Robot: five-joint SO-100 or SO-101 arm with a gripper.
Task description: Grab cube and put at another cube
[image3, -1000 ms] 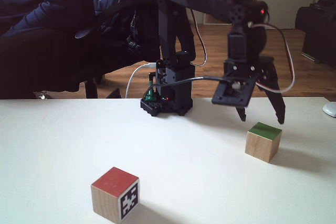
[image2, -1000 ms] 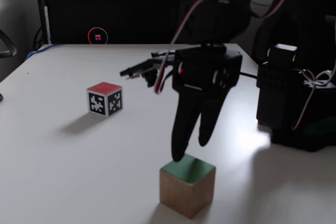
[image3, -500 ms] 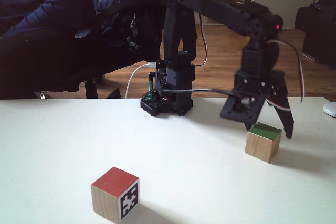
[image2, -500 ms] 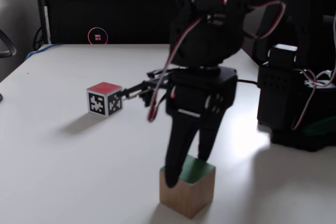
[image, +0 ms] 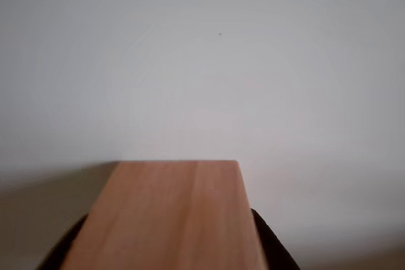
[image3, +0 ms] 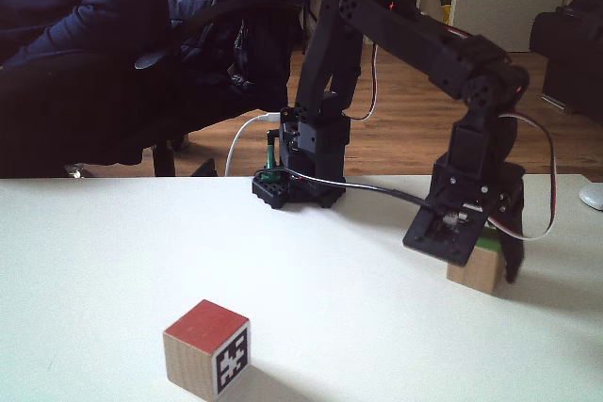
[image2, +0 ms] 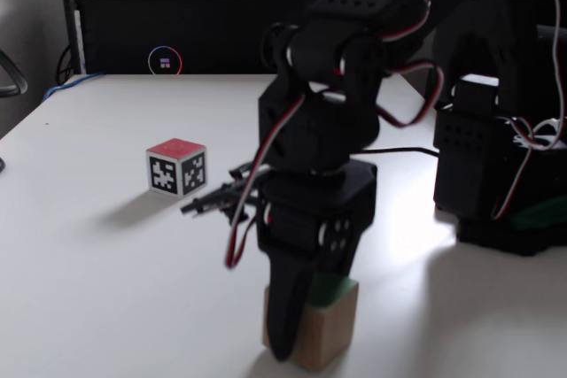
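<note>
Straddling the wood-and-green cube, grasp not yet closed as far as can be judged.

At left in a fixed view the red-topped cube (image2: pixel 177 166) with printed marker sides waits well apart on the white table (image2: pixel 89 254); the gripper (image2: pixel 297 343) sits low with its jaws either side of the wood-and-green cube (image2: pixel 330 329), whether clamped I cannot tell. Lifting, carrying and placing remain. Behind stand a black cabinet (image2: pixel 177 28); in the other fixed view, a dark jacket (image3: pixel 85 35) and wooden floor (image3: pixel 405 110).

Arm (image2: pixel 354 50) all matte black, blocky servo housings. Red-white-black wires (image2: pixel 257 192) loop beside the claw (image2: pixel 301 325); long tapered black fingers (image2: pixel 285 316). Tiny red LED (image3: pixel 389 8) up the arm, black base (image3: pixel 297 190) behind.
</note>
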